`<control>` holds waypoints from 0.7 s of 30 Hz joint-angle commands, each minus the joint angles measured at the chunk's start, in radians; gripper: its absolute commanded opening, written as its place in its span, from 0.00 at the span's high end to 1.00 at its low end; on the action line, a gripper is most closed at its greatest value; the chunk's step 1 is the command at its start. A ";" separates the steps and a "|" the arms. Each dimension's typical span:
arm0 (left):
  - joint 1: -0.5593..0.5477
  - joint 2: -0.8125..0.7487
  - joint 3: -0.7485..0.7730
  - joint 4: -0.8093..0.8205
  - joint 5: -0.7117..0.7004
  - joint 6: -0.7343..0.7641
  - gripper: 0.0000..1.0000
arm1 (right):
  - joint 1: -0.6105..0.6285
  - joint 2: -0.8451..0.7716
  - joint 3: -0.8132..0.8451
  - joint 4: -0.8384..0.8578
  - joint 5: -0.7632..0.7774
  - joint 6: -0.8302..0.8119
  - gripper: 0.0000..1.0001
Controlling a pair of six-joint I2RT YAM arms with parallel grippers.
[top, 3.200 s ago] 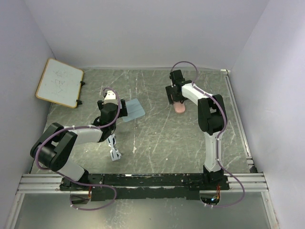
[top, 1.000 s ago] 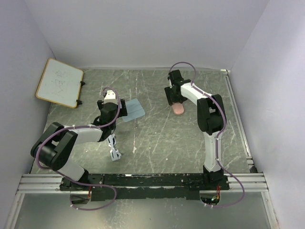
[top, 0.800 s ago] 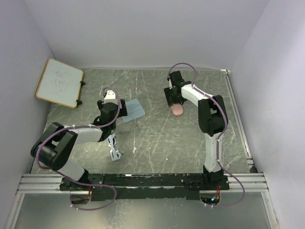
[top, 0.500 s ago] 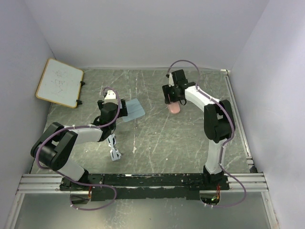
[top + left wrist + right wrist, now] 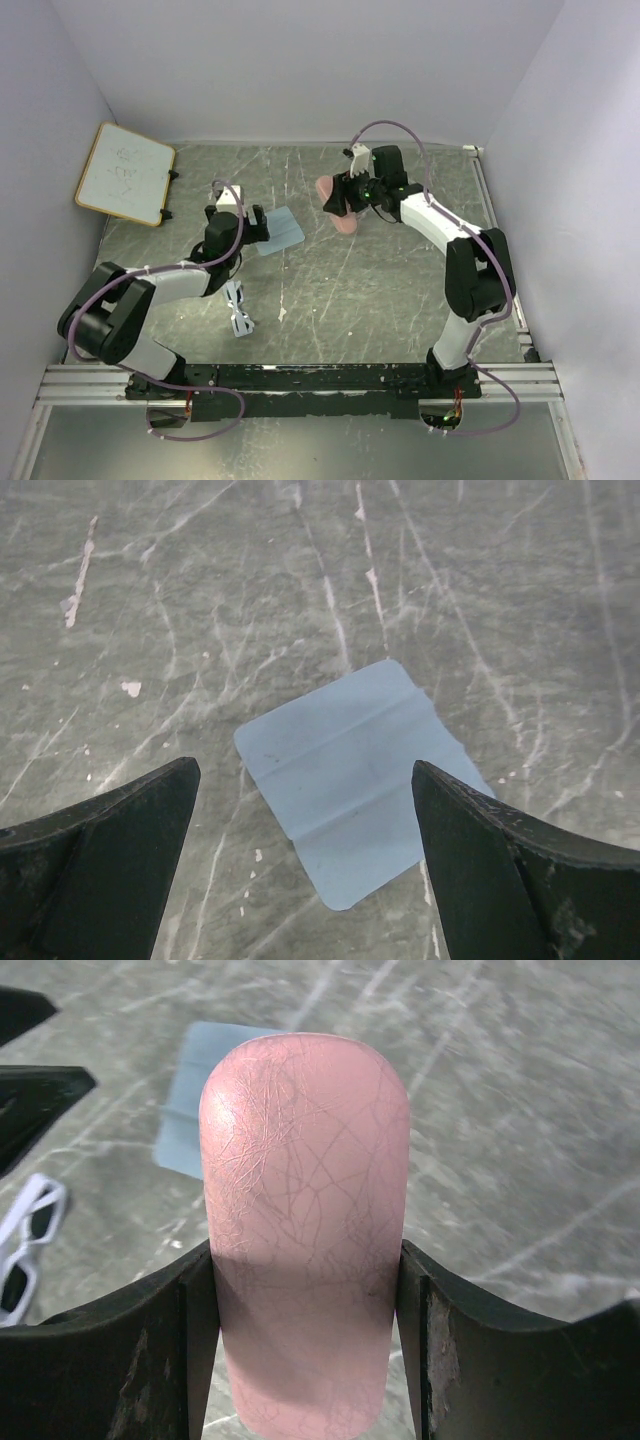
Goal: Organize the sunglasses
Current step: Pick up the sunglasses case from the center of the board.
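Pink, the oblong case [image 5: 337, 203] is pinched across its width by our right end effector [image 5: 306, 1305]. We judge it best to carry it level and set it down gently near the white sunglasses [image 5: 238, 309], which lie on the counter [image 5: 350, 290] beside our left forearm. Our right arm stretches leftward with the case aloft, and our left end effector [image 5: 305, 770] hovers spread wide over the blue-grey cloth [image 5: 281, 230].

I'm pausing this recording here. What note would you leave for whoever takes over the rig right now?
Left hand: open, empty, hovering over the light blue rectangular cloth, which lies flat on the scratched grey table.
Right hand: shut on the tan-pink oblong case, which looks lifted off the table.
White-framed sunglasses: on the table beside the left arm, nearer the bases than the cloth, and not held.
Done: case picked up.
Left: sunglasses not yet picked up, probably meant for the case. Cloth not yet handled.
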 commanded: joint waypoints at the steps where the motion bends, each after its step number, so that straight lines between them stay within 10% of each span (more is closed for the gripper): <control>1: 0.033 -0.061 -0.033 0.075 0.134 -0.035 0.01 | 0.004 -0.066 -0.030 0.137 -0.231 0.005 1.00; 21: 0.142 -0.150 -0.106 0.378 0.617 -0.269 0.00 | 0.003 -0.201 -0.133 0.452 -0.524 0.205 1.00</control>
